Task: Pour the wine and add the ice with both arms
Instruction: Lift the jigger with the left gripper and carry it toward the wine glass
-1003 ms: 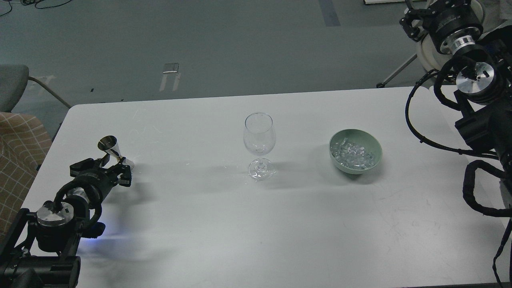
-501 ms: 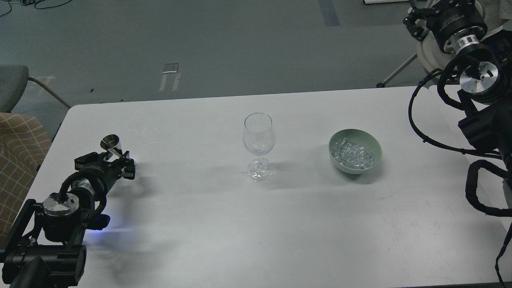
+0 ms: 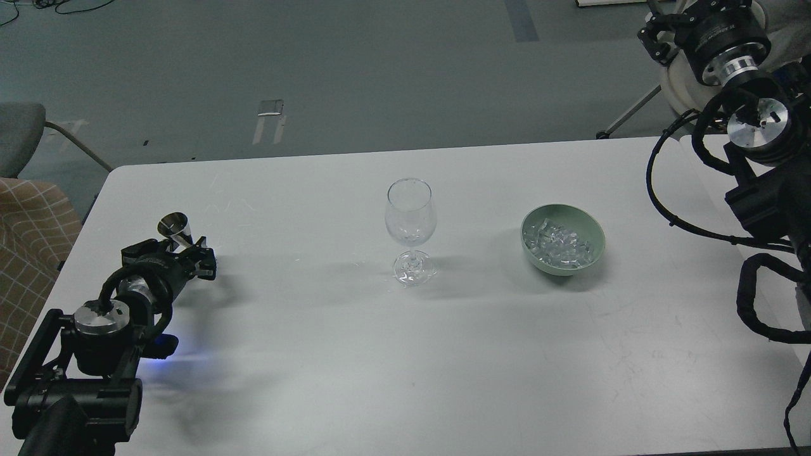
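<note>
A clear stemmed glass (image 3: 410, 218) stands upright at the middle of the white table (image 3: 393, 354). I cannot make out any wine in it. The ice (image 3: 557, 244) is a heap of clear chunks in a pale green bowl (image 3: 594, 233) to the right of the glass. My left gripper (image 3: 184, 258) is at the table's left side, low over the surface and shut on a small metal measuring cup (image 3: 175, 227) that stands up out of it. My right gripper (image 3: 651, 37) is raised at the top right corner, off the table; its fingers are not clearly shown.
A chair (image 3: 25, 215) with a checked cushion stands past the table's left edge. A white stand (image 3: 681, 88) is behind the right arm. Looped black cables (image 3: 659, 202) hang over the table's right edge.
My left gripper has shifted slightly right with the measuring cup. The right arm has moved slightly right. The glass and bowl have not moved.
</note>
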